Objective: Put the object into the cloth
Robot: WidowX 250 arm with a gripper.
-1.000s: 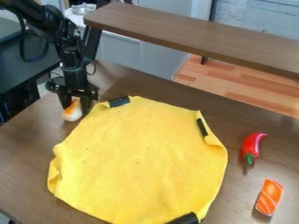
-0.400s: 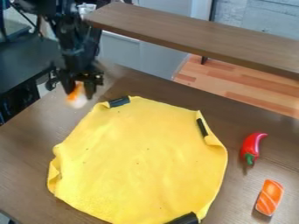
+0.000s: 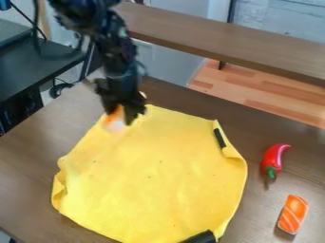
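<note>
Carry step: my pincer (image 3: pixel 122 114) grips the object (image 3: pixel 115 123), over the cloth's (image 3: pixel 152 175) upper-left part. Next, I'd judge: move to mid-cloth, lower, let go.

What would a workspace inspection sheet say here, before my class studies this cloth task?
Surface: brown wooden table, wood grain visible.
Job's things: yellow cloth spread out, edges partly folded, black pieces at its right and bottom edges; orange-and-white object at the cloth's upper left, in the gripper, blurred.
Clutter: red pepper and orange striped piece, both right of the cloth.
Gripper: holding the object; exact grip too blurred to judge.
Cables: dark cable looping beside the arm, upper left.
Surroundings: raised brown shelf behind; light wood floor beyond.
</note>
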